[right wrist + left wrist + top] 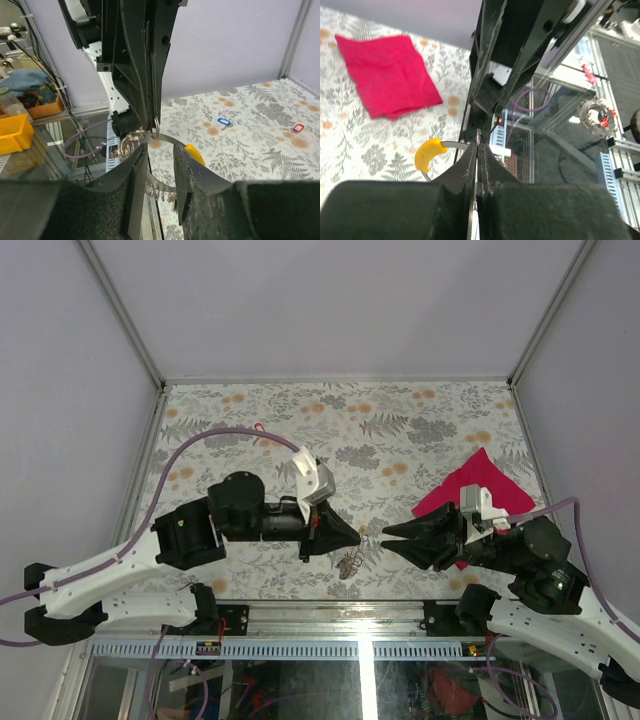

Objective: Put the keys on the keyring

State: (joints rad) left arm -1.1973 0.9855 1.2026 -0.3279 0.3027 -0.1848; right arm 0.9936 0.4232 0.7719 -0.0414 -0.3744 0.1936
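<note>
The keyring [167, 140] is a thin grey metal loop with a yellow curved piece [194, 153] on it and a short chain [348, 563] hanging below. It hangs between the two arms near the table's front edge. My left gripper [357, 533] is shut on it, with a small ring [156, 125] pinched at its tips. The loop [452, 144] and yellow piece [427, 154] stick out left of the shut left gripper [478, 147]. My right gripper [160, 150] is open, both fingers just short of the loop, not gripping. Two keys lie on the table, one blue-headed [223, 121] and one red-headed [298, 128].
A magenta cloth [475, 488] lies on the floral tabletop beside the right arm and also appears in the left wrist view [387, 75]. The table's front edge and a metal rail [360, 645] run just below the grippers. Purple cables loop over both arms.
</note>
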